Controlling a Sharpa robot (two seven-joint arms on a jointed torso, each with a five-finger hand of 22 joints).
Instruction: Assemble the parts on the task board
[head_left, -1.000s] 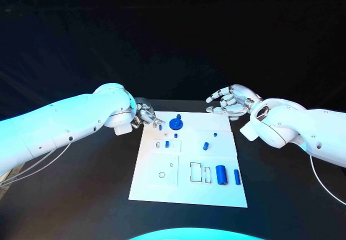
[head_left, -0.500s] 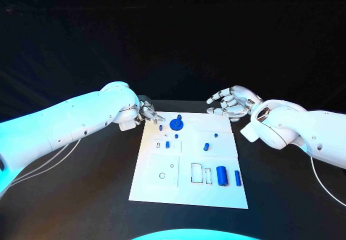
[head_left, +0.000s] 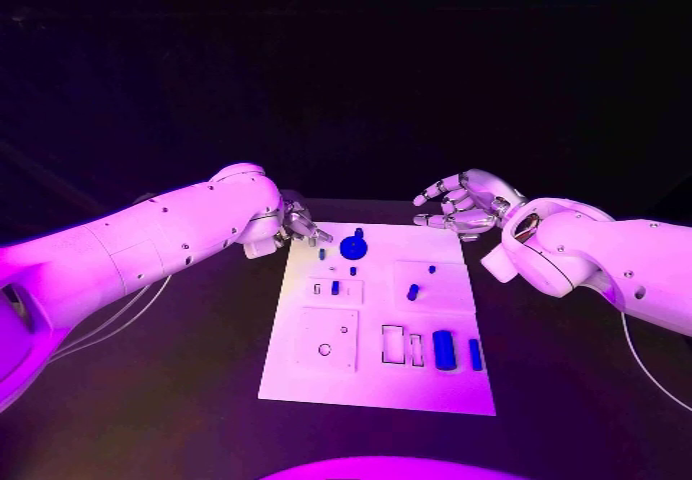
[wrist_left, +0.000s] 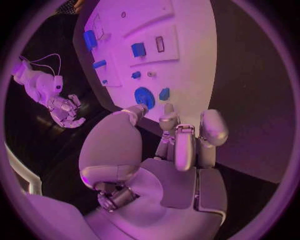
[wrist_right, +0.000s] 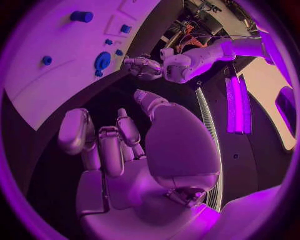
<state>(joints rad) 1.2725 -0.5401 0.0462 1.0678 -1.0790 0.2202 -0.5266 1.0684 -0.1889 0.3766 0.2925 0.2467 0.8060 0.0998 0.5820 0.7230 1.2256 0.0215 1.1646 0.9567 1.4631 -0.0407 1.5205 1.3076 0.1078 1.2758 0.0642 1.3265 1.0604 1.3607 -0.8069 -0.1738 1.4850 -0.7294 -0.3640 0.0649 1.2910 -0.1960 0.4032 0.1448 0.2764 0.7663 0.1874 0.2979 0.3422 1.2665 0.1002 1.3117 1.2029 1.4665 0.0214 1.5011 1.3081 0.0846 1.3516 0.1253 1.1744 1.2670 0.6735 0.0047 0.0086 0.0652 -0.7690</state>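
Left hand hovers at the far left corner of the board, its fingers loosely curled and apart with nothing in them; it looks poised over the round part and the small piece beside it, though touching neither as far as I can tell. Right hand hangs off the far right corner, fingers spread and curved, also holding nothing. The main risk, as I judge it, is crowding: the round part, the small piece and a peg sit close together at the far end, so a broad reach by the left hand could knock a neighbour or push the board along the table. A tilted grasp could also drop a small part onto the dark table, where it would be hard to recover. Farther along the board lie a piece by a slot, a short cylinder, and near the front edge a thick cylinder and a slim bar just beside empty outlines. Nothing stands between either hand and the parts.
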